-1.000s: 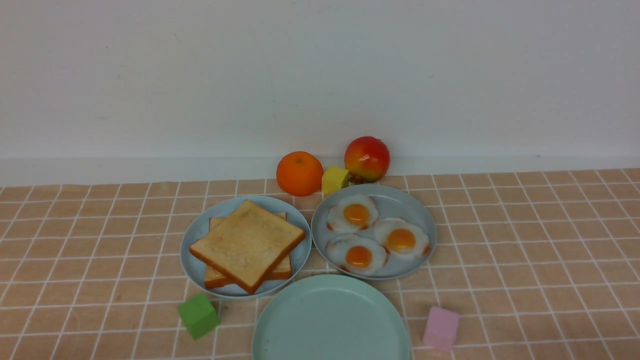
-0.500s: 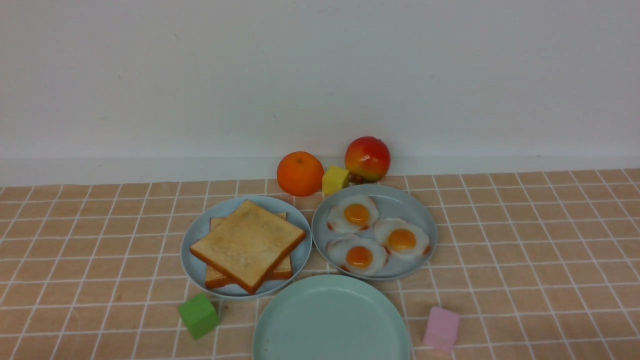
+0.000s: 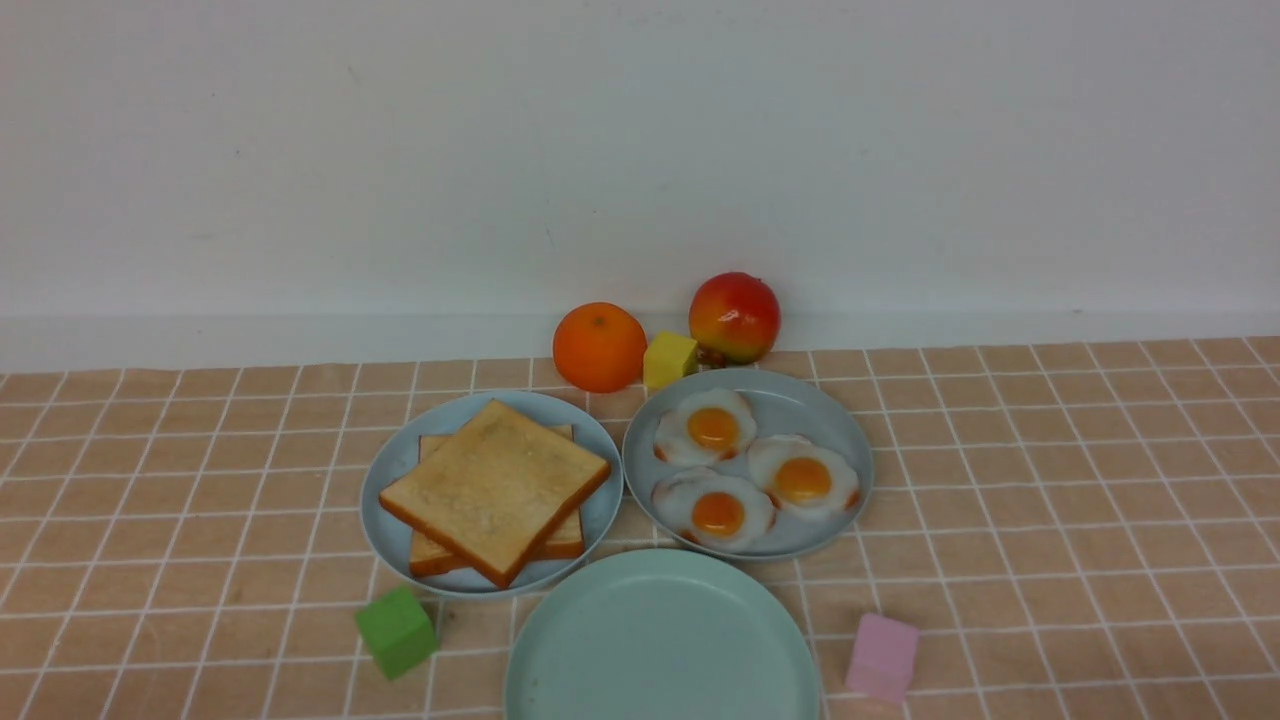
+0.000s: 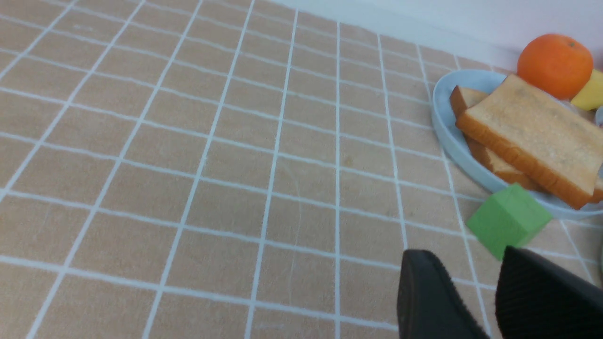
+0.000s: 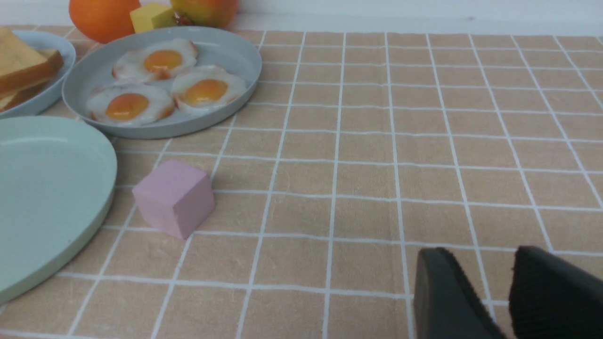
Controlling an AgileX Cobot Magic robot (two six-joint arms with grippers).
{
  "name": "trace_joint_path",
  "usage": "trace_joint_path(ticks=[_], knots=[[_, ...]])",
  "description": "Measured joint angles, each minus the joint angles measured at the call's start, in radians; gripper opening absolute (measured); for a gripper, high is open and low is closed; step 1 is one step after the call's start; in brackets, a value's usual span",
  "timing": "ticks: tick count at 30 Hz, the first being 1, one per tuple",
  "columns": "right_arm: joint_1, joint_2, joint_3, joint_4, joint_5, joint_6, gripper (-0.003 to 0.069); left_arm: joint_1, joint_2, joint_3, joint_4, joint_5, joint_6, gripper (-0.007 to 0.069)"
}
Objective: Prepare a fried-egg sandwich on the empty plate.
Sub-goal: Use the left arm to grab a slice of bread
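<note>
empty plate (image 3: 662,640) – round, flat | toast (image 3: 495,485) far-left, eggs (image 3: 715,428) far-right | green cube (image 3: 397,632), pink cube (image 3: 881,656) flank | left gripper (image 4: 466,253), right gripper (image 5: 483,252) – narrowly parted, empty

A staged lab tabletop, by the look of it — checked tan cloth (image 3: 1050,480), bare white wall (image 3: 640,150), toy food (toast (image 3: 495,487), fried eggs (image 3: 803,480)), a green block (image 3: 397,631) and a pink block (image 3: 881,656)
</note>
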Motion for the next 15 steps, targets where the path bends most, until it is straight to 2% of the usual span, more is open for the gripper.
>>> trace_joint_path(ticks=[4, 10, 15], knots=[[0.000, 0.000, 0.008, 0.017, -0.099, 0.000, 0.0239, 0.000, 0.000, 0.000, 0.001, -0.099, 0.000, 0.0239], [0.000, 0.000, 0.008, 0.056, -0.396, 0.020, 0.0239, 0.000, 0.000, 0.000, 0.003, -0.333, -0.001, 0.0239], [0.000, 0.000, 0.008, 0.064, -0.522, 0.022, 0.0239, 0.000, 0.000, 0.000, 0.004, -0.362, -0.001, 0.0239]])
